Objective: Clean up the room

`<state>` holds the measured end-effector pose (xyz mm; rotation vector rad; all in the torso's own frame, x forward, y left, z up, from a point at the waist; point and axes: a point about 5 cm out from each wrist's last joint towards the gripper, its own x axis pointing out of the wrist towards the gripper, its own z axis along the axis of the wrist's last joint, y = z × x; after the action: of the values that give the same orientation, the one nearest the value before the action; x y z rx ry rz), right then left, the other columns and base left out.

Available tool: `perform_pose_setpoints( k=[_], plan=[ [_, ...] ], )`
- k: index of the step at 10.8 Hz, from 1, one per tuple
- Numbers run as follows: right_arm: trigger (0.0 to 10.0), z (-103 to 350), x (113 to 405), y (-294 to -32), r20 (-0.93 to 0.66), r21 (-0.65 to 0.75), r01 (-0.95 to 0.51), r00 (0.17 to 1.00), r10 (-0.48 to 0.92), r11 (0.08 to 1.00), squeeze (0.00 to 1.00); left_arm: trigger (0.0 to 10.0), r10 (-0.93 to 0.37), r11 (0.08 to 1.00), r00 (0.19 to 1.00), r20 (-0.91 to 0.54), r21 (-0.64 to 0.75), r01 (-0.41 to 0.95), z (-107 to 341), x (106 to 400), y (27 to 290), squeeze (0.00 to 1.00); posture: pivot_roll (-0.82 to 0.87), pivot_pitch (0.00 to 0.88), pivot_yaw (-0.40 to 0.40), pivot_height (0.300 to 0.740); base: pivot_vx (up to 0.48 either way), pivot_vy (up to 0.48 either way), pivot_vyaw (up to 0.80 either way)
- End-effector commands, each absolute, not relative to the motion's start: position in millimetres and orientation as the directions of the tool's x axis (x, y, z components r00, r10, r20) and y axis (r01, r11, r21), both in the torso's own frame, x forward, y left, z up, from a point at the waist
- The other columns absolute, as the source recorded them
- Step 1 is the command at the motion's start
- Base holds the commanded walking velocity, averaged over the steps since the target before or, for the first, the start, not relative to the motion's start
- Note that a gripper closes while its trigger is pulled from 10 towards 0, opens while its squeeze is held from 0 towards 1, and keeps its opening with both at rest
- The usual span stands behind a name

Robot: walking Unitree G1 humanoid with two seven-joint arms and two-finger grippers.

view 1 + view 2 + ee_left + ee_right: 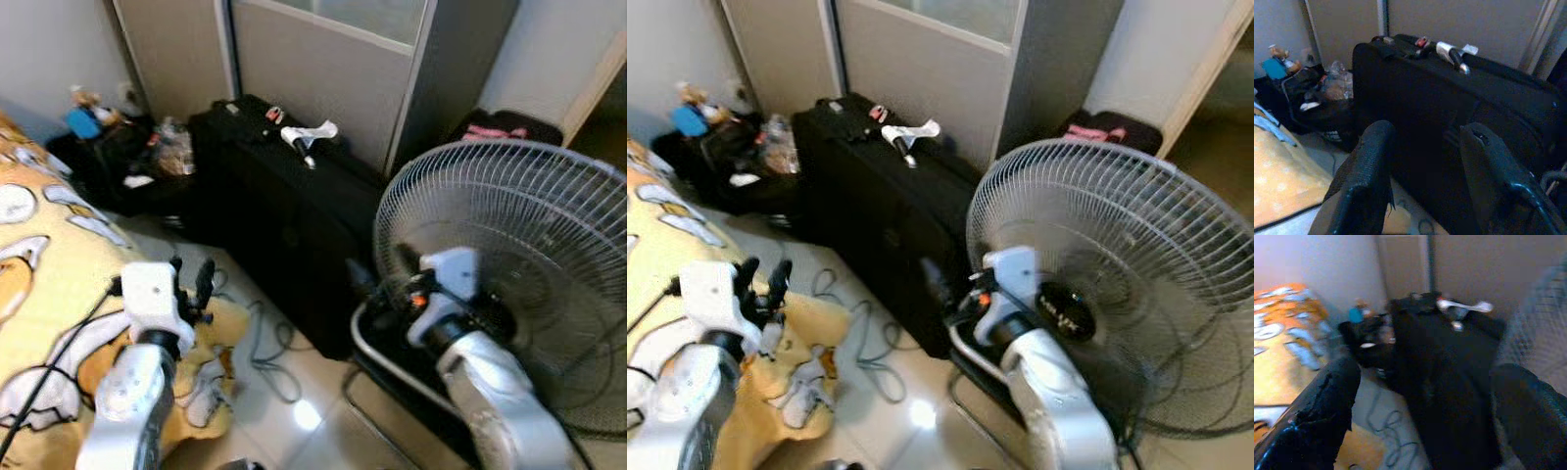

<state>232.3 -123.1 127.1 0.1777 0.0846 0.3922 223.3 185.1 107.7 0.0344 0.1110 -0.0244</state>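
Observation:
A black suitcase [284, 196] lies on the floor against a grey sliding door, with a white and silver item [309, 135] on top of it. My left gripper [192, 279] is held up over the edge of a yellow cartoon-print blanket [49, 284]; it is open, with nothing between its fingers [1371, 161]. My right gripper [1427, 372] is raised in front of a white-caged standing fan [519, 264], close to the suitcase's near end. It is open too, with its fingers [1327, 401] wide apart.
Dark bags, a plastic bag and small clutter [127, 147] are piled in the far left corner. Grey cables [260, 343] trail over the tiled floor between blanket and suitcase. A black and pink bag [500, 127] sits behind the fan.

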Motion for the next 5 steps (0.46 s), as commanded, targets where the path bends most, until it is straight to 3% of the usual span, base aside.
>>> perform_pose_setpoints(
  k=[1,2,3,5],
  plan=[
    [10.0,125.0,229.5,-136.0,-0.072,0.218,-0.298,0.945,0.32,0.929,1.0,10.0,-0.046,0.997,0.994,-0.096,0.062,0.052,114.3,222.1,182.1,0.0,-0.12,0.0,-0.024,0.74,0.0,0.0,0.0],
    [10.0,125.9,227.0,-146.1,-0.072,0.197,-0.25,0.961,0.268,0.948,1.0,10.0,-0.062,0.995,0.993,-0.104,0.075,0.07,116.7,221.5,178.1,0.0,-0.13,0.0,-0.019,0.74,0.0,0.0,0.0],
    [10.0,123.9,222.6,-157.1,-0.102,0.185,-0.173,0.976,0.194,0.967,1.0,10.0,-0.063,0.994,0.992,-0.106,0.079,0.072,119.3,222.3,177.3,0.0,-0.14,0.0,-0.006,0.74,0.0,0.0,0.8],
    [10.0,119.9,212.2,-158.6,-0.118,0.172,-0.159,0.976,0.181,0.972,1.0,10.0,-0.1,0.988,0.987,-0.123,0.102,0.113,119.5,222.9,174.6,0.0,-0.16,0.0,0.042,0.74,0.0,0.0,0.8]
  ],
)
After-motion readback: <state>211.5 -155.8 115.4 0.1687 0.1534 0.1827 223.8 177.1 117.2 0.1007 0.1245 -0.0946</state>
